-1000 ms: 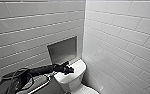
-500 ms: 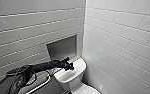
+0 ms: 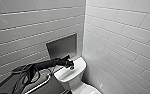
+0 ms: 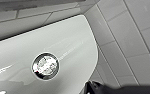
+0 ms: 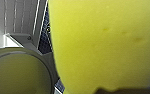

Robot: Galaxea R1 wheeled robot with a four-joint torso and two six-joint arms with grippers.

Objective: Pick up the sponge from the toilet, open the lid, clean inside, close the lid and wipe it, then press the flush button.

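Left gripper (image 3: 70, 64) out at the end of a long reach from the left, hanging close over the tank cover (image 4: 73, 37) of the toilet (image 3: 77, 86), about midway along the cover. Open or clenched: cannot tell from these views. Placed so, by the look of it, to bring the flush button (image 4: 45, 66) within a short downward push, the task's last step to all appearance. Round, silvery-rimmed, sunk in the cover's middle, well in from the rounded end nearest the corner of the tiled walls (image 3: 121, 37). Seen from the left wrist bare and uncovered, no contact on it to be made out; probably lined up, not yet pressed. Glossy cover all round, so little to steady against. Best met square and from straight above, to avoid skidding off the rim.

Right gripper (image 5: 116, 91) clamped, judging by the closeness, on the sponge (image 5: 103, 45): bright yellow, soft, looming large before the right wrist. Held off the tank and above the bowl end of the toilet, with a pale oval (image 5: 16, 72) curving beneath. Likely parked there to stay clear of the reach across the tank and to let any drips fall on ceramic. Shut or open, that oval: too blurred and yellow-tinted to say.
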